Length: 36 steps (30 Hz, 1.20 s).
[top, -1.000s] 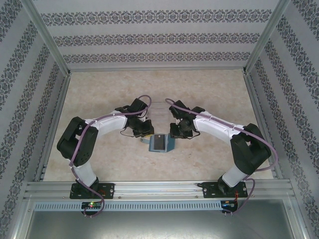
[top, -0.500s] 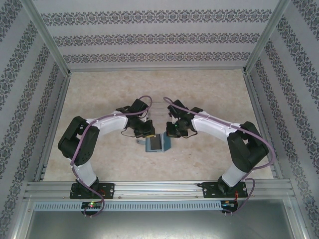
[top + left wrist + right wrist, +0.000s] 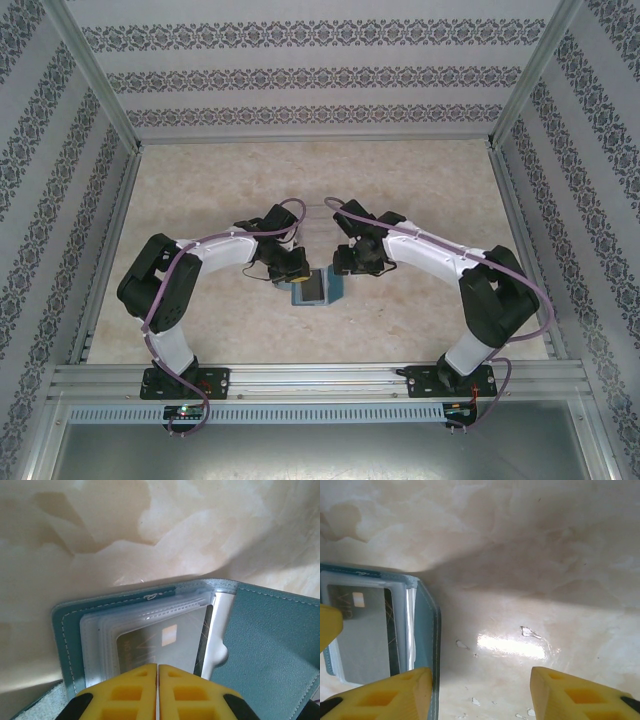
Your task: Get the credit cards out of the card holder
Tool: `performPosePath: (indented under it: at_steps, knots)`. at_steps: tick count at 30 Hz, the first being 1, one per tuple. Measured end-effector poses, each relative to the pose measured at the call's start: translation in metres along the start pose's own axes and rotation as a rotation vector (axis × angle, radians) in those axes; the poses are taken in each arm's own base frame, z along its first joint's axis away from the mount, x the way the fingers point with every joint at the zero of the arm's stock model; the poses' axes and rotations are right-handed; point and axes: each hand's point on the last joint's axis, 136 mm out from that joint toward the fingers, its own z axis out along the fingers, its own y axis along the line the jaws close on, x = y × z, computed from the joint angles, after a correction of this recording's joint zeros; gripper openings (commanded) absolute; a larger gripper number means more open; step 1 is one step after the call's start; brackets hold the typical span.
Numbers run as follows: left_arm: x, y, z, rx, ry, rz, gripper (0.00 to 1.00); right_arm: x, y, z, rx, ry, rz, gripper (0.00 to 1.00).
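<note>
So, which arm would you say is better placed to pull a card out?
Right, probably: the right gripper is open beside the card holder, free to pinch a credit card; the left gripper is shut over the sleeves, apparently pinning them.

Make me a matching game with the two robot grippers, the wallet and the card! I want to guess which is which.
Things:
1. left gripper
2. right gripper
3. wallet
4. card

Clues:
a. teal-blue
b. fingers wide apart
c. fingers pressed together
d. tucked inside, behind clear plastic

Pairs: 1-c, 2-b, 3-a, 4-d
</note>
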Motion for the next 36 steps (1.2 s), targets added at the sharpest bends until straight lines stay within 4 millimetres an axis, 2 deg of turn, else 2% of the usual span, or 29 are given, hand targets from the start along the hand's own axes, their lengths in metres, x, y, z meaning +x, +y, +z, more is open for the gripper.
performPosePath:
  at_steps: [5, 10, 13, 16, 20, 23, 31, 36]
  knots:
    - [0.000, 0.000, 0.000, 0.000, 0.000, 0.000, 0.09, -0.005, 0.016, -0.021, -0.094, -0.045, 0.003, 0.43]
    - [0.000, 0.000, 0.000, 0.001, -0.001, -0.003, 0.09, -0.013, 0.056, -0.039, -0.313, -0.066, 0.011, 0.39]
    - [0.000, 0.000, 0.000, 0.001, -0.001, -0.003, 0.09, -0.013, 0.078, -0.042, -0.441, -0.045, 0.022, 0.37]
    - [0.000, 0.000, 0.000, 0.001, -0.001, -0.003, 0.09, -0.007, 0.087, -0.035, -0.502, 0.006, 0.055, 0.33]
    - [0.000, 0.000, 0.000, 0.001, -0.001, -0.003, 0.09, 0.007, 0.085, -0.012, -0.505, 0.090, 0.111, 0.32]
    - [0.000, 0.000, 0.000, 0.001, -0.001, -0.003, 0.09, 0.018, 0.076, 0.007, -0.470, 0.142, 0.142, 0.31]
    - [0.000, 0.000, 0.000, 0.001, -0.001, -0.006, 0.09, 0.026, 0.044, 0.037, -0.375, 0.166, 0.204, 0.30]
    - [0.003, 0.000, 0.002, -0.001, 0.006, -0.001, 0.09, 0.027, 0.033, 0.051, -0.357, 0.163, 0.236, 0.28]
